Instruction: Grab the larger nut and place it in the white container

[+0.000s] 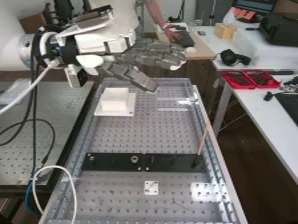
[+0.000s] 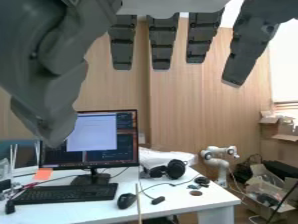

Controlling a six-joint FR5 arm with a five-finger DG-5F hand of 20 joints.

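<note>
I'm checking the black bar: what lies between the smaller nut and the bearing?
In the high view, a bare stretch of black bar separates the smaller nut from the bearing.

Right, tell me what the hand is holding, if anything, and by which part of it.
Nothing is held: the hand has its fingers straight, with the thumb apart from them.

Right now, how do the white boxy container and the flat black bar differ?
The white boxy container stands up; the flat black bar lies low. The container is pale and compact, the bar dark and elongated. The container sits nearer the dark grey robot hand than the bar does. Both are on the perforated bench.
</note>
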